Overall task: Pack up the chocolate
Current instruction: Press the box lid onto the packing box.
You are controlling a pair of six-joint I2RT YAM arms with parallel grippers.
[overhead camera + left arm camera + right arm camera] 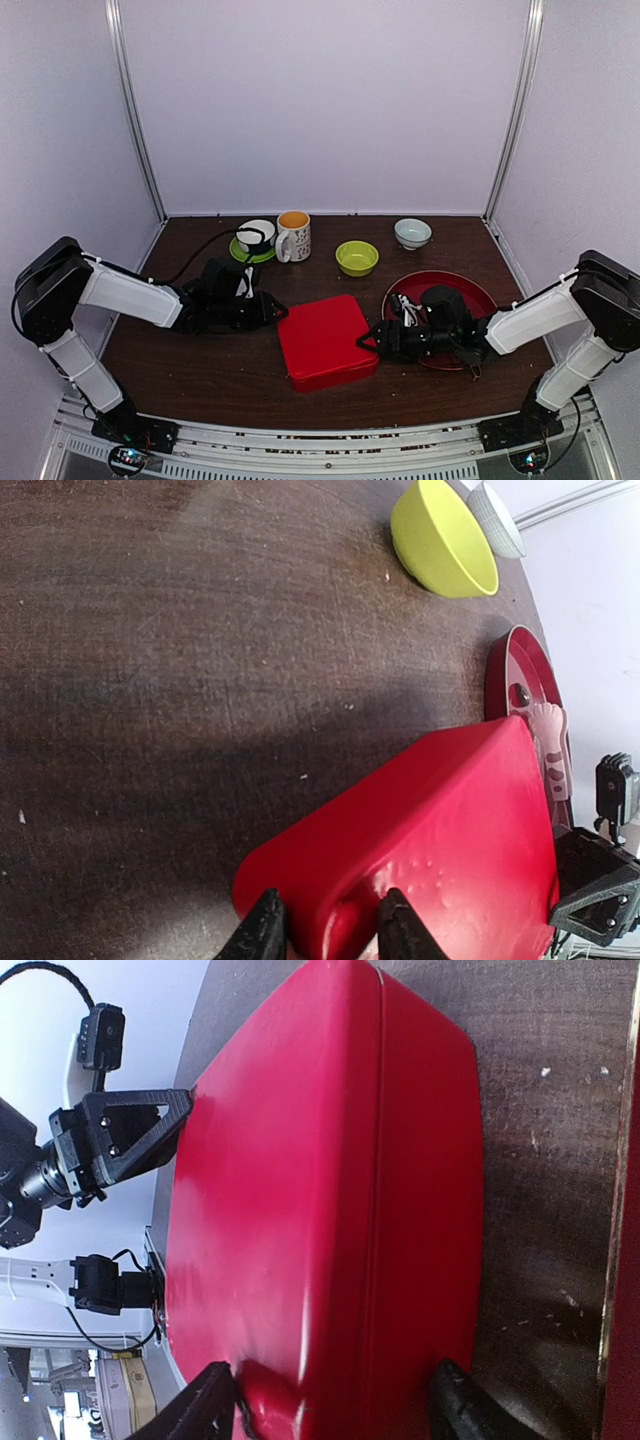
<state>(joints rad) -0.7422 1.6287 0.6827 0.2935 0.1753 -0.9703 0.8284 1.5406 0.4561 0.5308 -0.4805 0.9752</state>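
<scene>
Left gripper (330,930): jaws narrow, pinching the near corner of the closed red box (322,340). Right gripper (335,1410): jaws wide, astride the box's opposite edge; whether it grips cannot be told. One small dark chocolate (520,693) lies on the plate (470,290) behind the right gripper.

One chocolate (520,693) shows in the left wrist view: tiny, round and dark brown with a shiny spot, lying alone inside the red plate (493,680) near its rim. It sits just beside the end of the pink handle (548,742), just past the corner of the closed red box (440,830). Any other pieces are hidden or too small to tell.
</scene>
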